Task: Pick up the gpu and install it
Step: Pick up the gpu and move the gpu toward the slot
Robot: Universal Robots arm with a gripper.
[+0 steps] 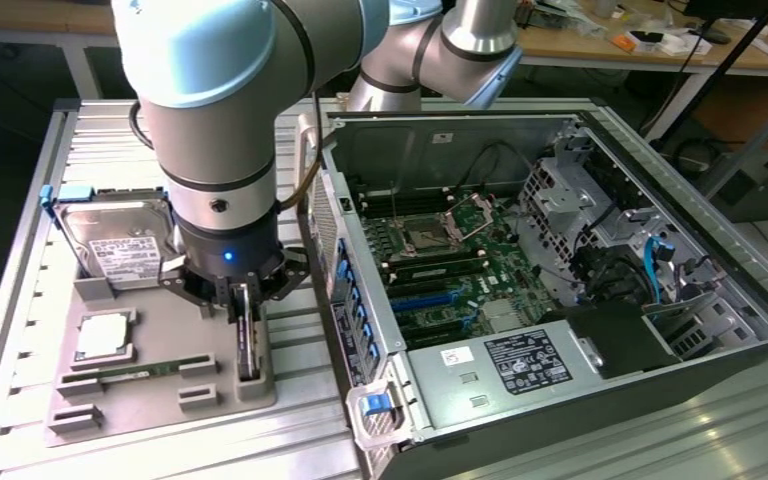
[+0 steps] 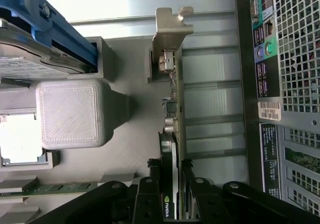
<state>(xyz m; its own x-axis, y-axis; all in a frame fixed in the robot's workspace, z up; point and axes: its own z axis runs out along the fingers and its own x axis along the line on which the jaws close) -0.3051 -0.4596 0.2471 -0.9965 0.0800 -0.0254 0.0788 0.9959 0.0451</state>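
Gripper (image 1: pixel 244 300) (image 2: pixel 171 184) over the grey tray (image 1: pixel 157 410), narrow jaws closed on the gpu (image 1: pixel 248 348) (image 2: pixel 172 64), card upright on edge, directly below the wrist

The gpu (image 2: pixel 172 106) is a dark green board with a silvery-beige bracket; the gripper (image 2: pixel 172 171) is black; the arm (image 1: pixel 211 90) is pale blue and silver-grey; the tray (image 1: pixel 157 405) is plain grey; the hard drive (image 1: pixel 117 240) is silver with a white label; the memory stick (image 1: pixel 144 370) is green; the case (image 1: pixel 704 355) is dark grey, its motherboard (image 1: pixel 458 265) green, its grille (image 2: pixel 295 44) a square mesh.
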